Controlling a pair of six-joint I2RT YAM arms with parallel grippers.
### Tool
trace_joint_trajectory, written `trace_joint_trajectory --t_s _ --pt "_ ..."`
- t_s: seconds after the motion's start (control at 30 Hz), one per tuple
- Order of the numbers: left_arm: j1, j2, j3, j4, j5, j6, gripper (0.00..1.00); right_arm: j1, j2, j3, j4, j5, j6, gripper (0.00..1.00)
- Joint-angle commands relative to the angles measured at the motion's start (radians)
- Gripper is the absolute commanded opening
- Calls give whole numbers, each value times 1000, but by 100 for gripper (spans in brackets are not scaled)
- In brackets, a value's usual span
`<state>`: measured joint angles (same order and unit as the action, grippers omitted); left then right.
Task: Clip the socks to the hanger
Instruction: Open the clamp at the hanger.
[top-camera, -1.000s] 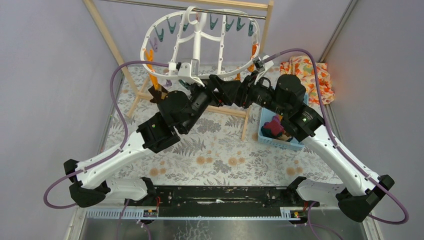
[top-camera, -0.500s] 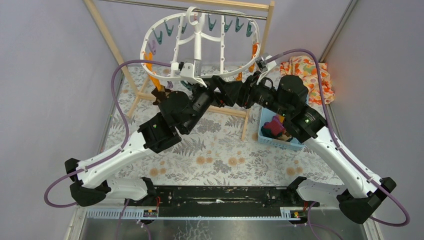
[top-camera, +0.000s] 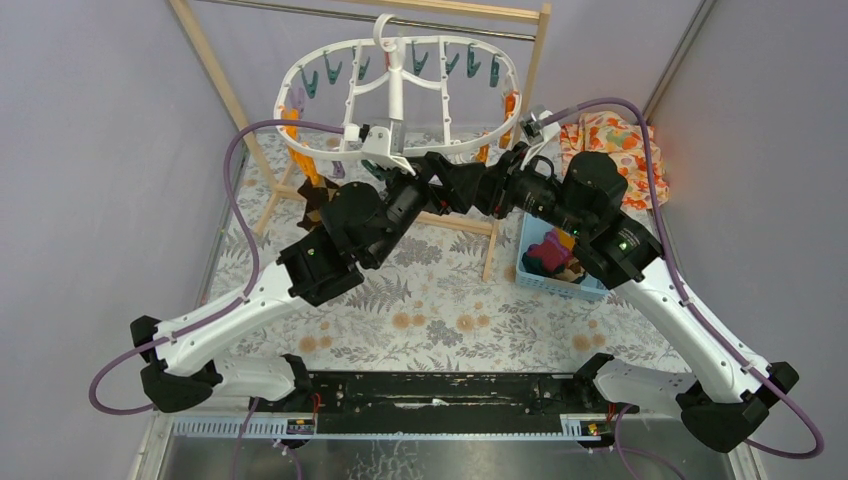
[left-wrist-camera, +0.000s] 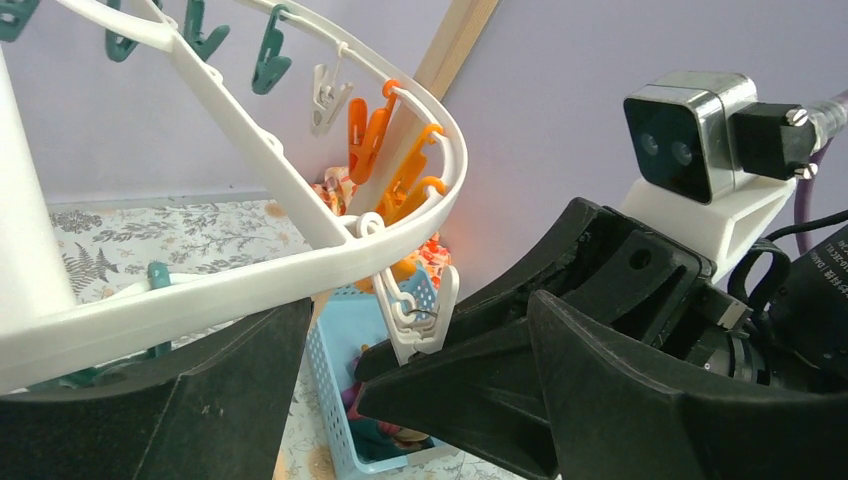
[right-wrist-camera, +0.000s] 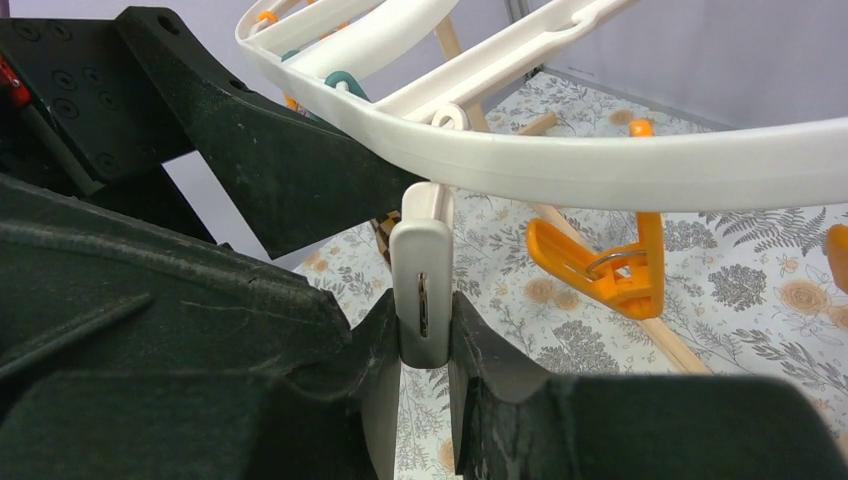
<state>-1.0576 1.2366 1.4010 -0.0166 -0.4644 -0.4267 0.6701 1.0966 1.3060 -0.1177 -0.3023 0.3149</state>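
Observation:
The white oval hanger (top-camera: 400, 95) hangs from the metal rod with teal, orange and purple pegs along its rim. My right gripper (right-wrist-camera: 422, 345) is shut on a white peg (right-wrist-camera: 422, 290) that dangles from the near rim (right-wrist-camera: 600, 165). My left gripper (left-wrist-camera: 412, 335) stands open just below that rim (left-wrist-camera: 250, 285), and the same white peg (left-wrist-camera: 420, 320) hangs between its fingers. Both grippers meet under the near rim in the top view, left (top-camera: 395, 165) and right (top-camera: 435, 175). A magenta sock (top-camera: 548, 255) lies in the blue basket (top-camera: 590, 285). A dark brown sock (top-camera: 318, 197) shows below the hanger's left side.
The wooden rack's legs and crossbar (top-camera: 470, 222) stand under the hanger. An orange floral cloth (top-camera: 615, 140) lies at the back right. An orange peg (right-wrist-camera: 600, 265) hangs right of the held one. The blue basket (left-wrist-camera: 330, 370) sits below the grippers.
The hanger has tilted, its far rim sinking. The right arm has shifted a little to the right with it. Neither gripper's opening has changed.

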Motion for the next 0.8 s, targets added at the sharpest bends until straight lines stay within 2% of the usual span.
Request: trace_joint_trajectory --t_s 0.0,0.37,0.7,0.77 --pt "2 34 28 -1 8 46 87 6 -27 42 30 -37 11 0" --pt "2 95 94 -14 2 67 85 7 -33 44 28 -48 11 0" --pt "1 88 73 -13 14 43 62 7 -34 41 16 -33 3 0" --pt "1 72 58 -8 15 43 61 7 -31 44 19 -35 3 0"
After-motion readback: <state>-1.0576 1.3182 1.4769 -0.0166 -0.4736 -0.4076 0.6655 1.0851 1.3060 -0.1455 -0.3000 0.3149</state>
